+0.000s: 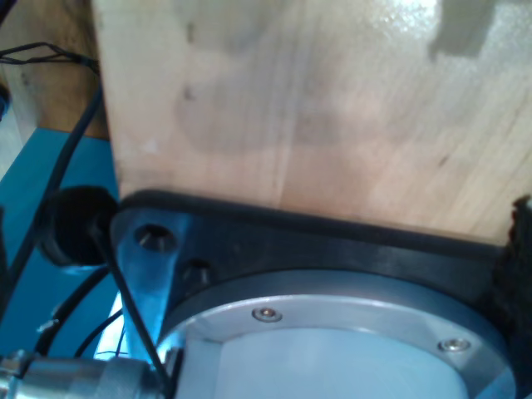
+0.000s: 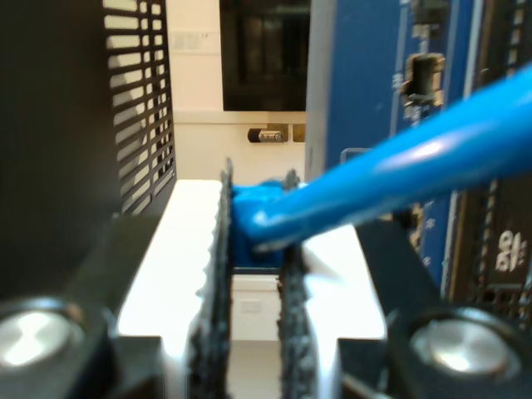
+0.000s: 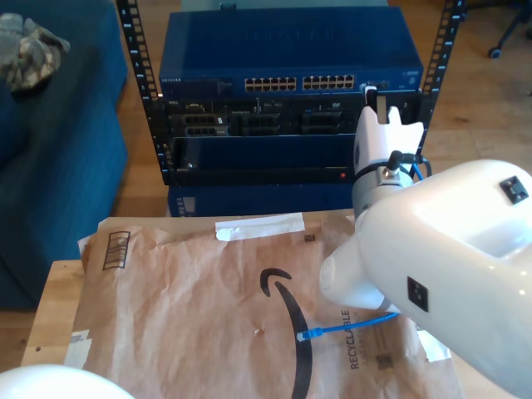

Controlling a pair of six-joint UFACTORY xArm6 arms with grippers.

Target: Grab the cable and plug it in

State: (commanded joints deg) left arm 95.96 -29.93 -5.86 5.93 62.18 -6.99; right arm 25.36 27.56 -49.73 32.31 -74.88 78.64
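One plug of the cable sits pinched in my second gripper; it could slip crooked near the blue switch. My first gripper's fingers are open.

Rack: dark blue network unit at 12 o'clock in the exterior view — two port rows along its front.
Brown paper: crumpled packaging sheet spread over the table, black smile logo printed near centre.
White tape: strip on the paper's far edge.
Camouflage cloth: at 10 o'clock — on blue upholstery.
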